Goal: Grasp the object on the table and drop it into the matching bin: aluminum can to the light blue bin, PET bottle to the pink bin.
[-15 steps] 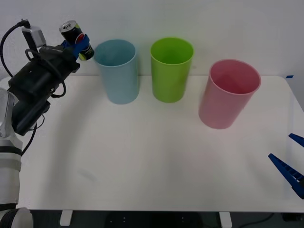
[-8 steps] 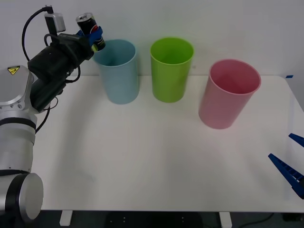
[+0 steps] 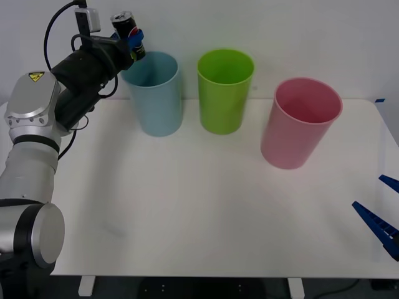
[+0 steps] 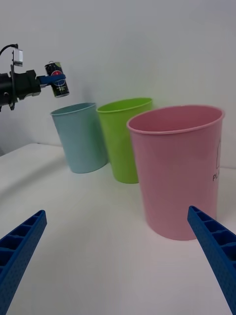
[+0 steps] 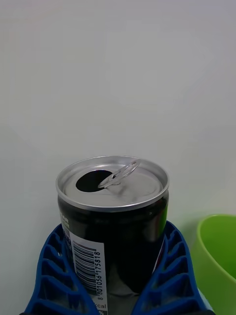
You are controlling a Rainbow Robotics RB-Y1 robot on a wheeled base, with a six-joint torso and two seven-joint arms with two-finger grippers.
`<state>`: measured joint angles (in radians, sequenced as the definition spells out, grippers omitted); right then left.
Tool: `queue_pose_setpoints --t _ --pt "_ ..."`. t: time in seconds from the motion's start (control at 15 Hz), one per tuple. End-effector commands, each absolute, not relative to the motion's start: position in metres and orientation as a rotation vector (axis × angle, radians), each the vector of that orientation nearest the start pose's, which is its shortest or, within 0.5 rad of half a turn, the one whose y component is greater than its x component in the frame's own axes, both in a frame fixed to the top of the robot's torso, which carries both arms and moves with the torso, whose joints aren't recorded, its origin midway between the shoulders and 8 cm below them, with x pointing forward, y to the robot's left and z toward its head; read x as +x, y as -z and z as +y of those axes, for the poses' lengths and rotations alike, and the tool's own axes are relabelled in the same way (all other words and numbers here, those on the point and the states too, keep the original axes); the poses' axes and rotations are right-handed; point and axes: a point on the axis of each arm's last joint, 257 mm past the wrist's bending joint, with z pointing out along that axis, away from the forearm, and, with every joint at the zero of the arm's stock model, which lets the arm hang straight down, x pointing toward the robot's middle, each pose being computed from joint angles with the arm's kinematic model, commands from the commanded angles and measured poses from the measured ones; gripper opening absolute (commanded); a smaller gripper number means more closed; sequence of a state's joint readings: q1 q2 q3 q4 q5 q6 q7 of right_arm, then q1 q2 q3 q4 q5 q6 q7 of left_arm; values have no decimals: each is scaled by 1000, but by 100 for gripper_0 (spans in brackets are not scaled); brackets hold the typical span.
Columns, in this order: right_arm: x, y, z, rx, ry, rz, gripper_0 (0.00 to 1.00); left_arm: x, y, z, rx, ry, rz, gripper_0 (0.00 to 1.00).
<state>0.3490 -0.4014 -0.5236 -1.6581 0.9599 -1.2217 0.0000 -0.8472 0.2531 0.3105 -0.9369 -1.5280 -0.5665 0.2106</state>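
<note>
One aluminum can (image 5: 112, 216), barcode partly cut off, is pinched by the left tool (image 3: 132, 45) just above the light blue bin's (image 3: 154, 93) rim, while the right tool (image 4: 118, 256) is held spread over the counter (image 3: 206, 205).

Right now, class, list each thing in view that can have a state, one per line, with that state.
Can: opened, tab up, held in the air above the blue bin's left rim.
Left end effector: shut on the can.
Right end effector: open, raised over the table's right edge.
Blue bin: upright.
Green bin: upright.
Pink bin: upright, seems empty.
</note>
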Motion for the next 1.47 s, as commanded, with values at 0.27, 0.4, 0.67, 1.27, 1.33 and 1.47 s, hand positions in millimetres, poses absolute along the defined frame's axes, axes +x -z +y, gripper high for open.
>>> queue_pose_setpoints --t 0.27,0.4,0.67,1.27,1.33,1.47 --pt "342 169 -330 -465 -567 1441 100 708 6 168 268 443 1380 1" --pt "342 169 -330 -465 -567 1441 100 708 7 165 272 447 1379 2" --pt "342 169 -330 -465 -567 1441 100 708 7 163 269 446 1381 22" --pt "342 169 -330 -465 -567 1441 100 708 5 161 268 454 1373 100" --pt "342 169 -330 -465 -567 1441 100 706 7 160 264 471 1371 100" --pt "342 169 -330 -465 -567 1441 100 702 10 161 266 493 1367 100"
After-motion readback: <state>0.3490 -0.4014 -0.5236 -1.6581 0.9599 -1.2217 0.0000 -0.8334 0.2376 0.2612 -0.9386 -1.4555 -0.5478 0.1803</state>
